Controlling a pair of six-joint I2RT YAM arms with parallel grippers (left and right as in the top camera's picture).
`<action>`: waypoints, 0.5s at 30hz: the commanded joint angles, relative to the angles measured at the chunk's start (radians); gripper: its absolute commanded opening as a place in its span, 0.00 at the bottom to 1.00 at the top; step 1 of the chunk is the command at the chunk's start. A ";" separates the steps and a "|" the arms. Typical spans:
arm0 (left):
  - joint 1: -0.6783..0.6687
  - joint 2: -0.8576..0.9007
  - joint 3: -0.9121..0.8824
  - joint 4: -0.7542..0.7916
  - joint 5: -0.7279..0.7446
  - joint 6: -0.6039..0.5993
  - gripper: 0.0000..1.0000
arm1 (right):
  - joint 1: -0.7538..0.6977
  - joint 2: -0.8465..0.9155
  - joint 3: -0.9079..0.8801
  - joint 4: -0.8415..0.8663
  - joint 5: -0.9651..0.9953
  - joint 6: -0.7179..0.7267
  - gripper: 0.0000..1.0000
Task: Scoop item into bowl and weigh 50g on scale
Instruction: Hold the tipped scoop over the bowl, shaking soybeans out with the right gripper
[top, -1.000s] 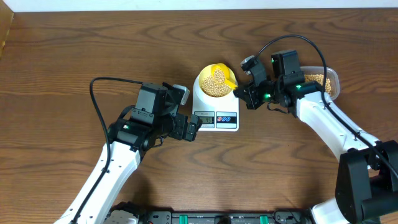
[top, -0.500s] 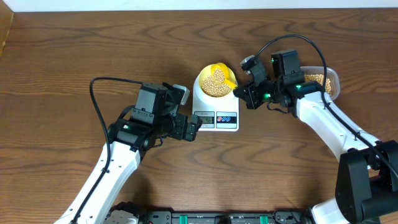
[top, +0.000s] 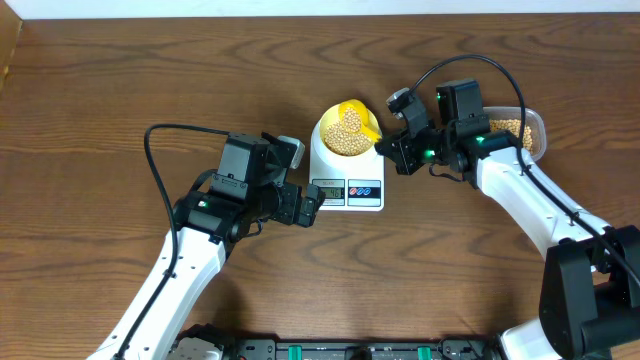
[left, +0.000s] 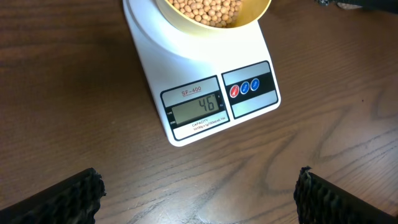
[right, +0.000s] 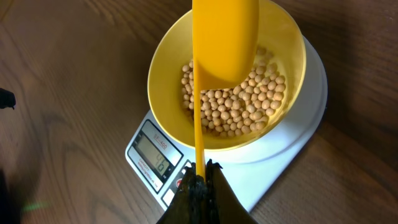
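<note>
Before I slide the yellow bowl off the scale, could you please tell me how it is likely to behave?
The bowl looks rigid, so it should probably slide as one piece. Its loose beans would likely roll and shift, perhaps spilling if it tilts. It covers about the back half of the scale, so it may tip at the edge.

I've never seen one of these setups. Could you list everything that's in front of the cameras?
beans: many, tan, heaped in the bowl; more in the tub
bowl: one, pale yellow, on the scale
scale: one, white, mid-table, display reads 46
scoop: one, yellow, held over the bowl
tub: one, clear, far right of table
table: one, brown wood, under everything
left gripper: one, black, open, facing the scale's front
right gripper: one, black, shut on the scoop's handle
</note>
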 joint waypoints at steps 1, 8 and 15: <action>-0.002 0.004 0.002 0.001 -0.010 0.003 1.00 | 0.005 -0.006 0.003 0.003 -0.010 -0.010 0.01; -0.002 0.004 0.002 0.001 -0.010 0.003 1.00 | 0.005 -0.006 0.003 -0.005 -0.009 -0.090 0.01; -0.002 0.004 0.002 0.001 -0.010 0.002 1.00 | 0.005 -0.006 0.003 -0.008 0.025 -0.112 0.01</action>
